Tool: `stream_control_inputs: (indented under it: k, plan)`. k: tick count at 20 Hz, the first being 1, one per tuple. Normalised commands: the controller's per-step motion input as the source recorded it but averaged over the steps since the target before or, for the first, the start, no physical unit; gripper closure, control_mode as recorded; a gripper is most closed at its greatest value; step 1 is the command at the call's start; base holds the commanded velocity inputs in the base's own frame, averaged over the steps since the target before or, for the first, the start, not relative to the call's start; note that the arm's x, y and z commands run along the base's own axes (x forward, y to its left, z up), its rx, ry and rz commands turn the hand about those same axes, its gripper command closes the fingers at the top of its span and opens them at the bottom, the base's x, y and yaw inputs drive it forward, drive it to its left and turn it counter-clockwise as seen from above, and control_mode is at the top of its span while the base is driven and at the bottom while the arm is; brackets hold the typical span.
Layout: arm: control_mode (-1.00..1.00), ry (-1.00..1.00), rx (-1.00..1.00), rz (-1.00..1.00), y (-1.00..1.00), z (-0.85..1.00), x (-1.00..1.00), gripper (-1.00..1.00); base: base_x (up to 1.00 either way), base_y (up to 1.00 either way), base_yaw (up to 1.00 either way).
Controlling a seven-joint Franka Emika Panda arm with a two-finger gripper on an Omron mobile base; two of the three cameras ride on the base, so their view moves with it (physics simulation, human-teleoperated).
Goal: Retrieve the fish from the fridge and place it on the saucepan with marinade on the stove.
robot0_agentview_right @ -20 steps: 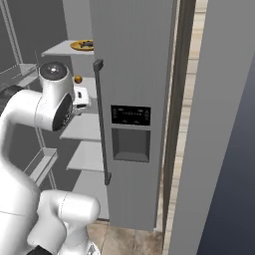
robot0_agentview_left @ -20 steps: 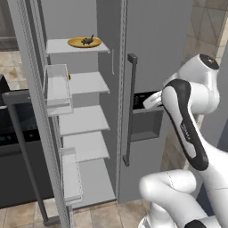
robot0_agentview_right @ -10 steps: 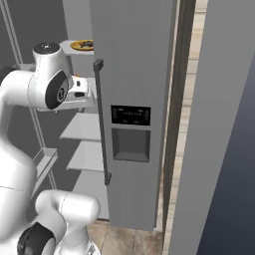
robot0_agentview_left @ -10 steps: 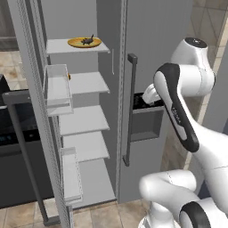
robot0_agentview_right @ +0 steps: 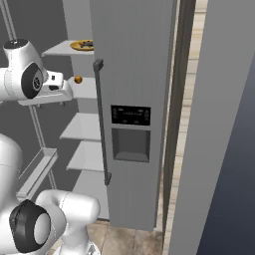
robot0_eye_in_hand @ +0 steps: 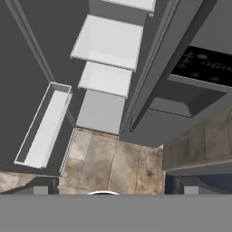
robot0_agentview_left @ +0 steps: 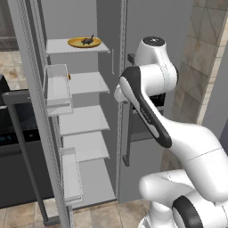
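Fish (robot0_agentview_left: 87, 41), small dark shape on yellow round plate (robot0_agentview_left: 76, 43), top shelf, above hand (robot0_agentview_right: 63, 84); hand wide open, empty. Risk: reach clips grey fridge door (robot0_agentview_right: 132, 99).

Small orange ball (robot0_agentview_right: 78, 79), maybe fruit, on 2nd shelf at my 11 o'clock. Yellow plate (robot0_agentview_left: 83, 42) up top, 12 o'clock. Tan tile floor (robot0_eye_in_hand: 113, 167) below me; tiled wall (robot0_agentview_left: 205, 67) at 3 o'clock.
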Motion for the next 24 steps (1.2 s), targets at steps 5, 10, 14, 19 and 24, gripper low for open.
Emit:
stream_control_inputs:
  k: [5,10,14,19,24]
  plan:
    - [-1.0,0.0,-0.01,-0.09,0.17,0.0,0.32,-1.0,0.0,0.0,0.0]
    - [-1.0,-0.35,0.04,0.0,-0.67,-0.12,-0.44,-1.0,0.0,0.0,0.0]
    - [-1.0,-0.59,0.01,0.0,-0.59,-0.41,-0.45,-1.0,0.0,0.0,0.0]
    - [-1.0,-0.26,0.02,0.0,-0.23,-0.06,-0.08,-1.0,0.0,0.0,0.0]
    - [-1.0,0.0,0.0,0.0,0.0,0.0,0.0,-1.0,0.0,0.0,0.0]
